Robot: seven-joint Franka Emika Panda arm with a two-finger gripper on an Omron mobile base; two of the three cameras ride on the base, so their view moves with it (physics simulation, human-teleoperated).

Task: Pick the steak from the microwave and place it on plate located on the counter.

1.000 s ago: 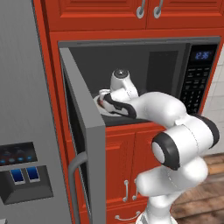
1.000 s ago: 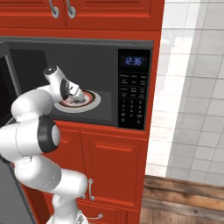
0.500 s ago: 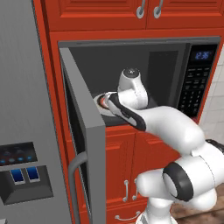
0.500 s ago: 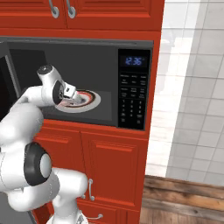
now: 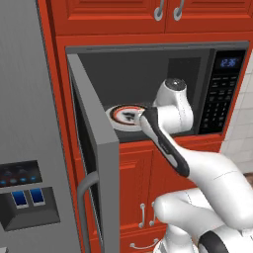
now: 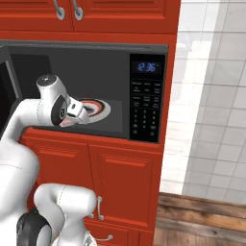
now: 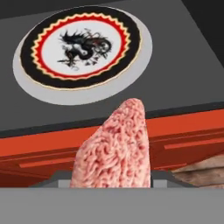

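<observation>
Steak (image 7: 114, 148): pinkish wedge standing up between the pincer's tips in the hand view, just outside the microwave (image 5: 148, 89) mouth.
Pincer (image 6: 77, 111): clenched on the steak, at the cavity's front edge.
White plate (image 7: 82, 48): bare on the cavity floor, red-ringed.
Door (image 5: 94, 148): swung wide on the arm's left.
Step in hand: carrying the steak out, judging by the hold.
Doing it well: draw straight back, clear of door and frame; keep the grip firm.

Steak (image 7: 114, 148): pink marbled wedge, upright at 6 o'clock of my hand view, clear of the microwave (image 5: 148, 74) floor. Microwave: door swung open at 9 o'clock, dark cavity, blue clock at 2 o'clock.
</observation>
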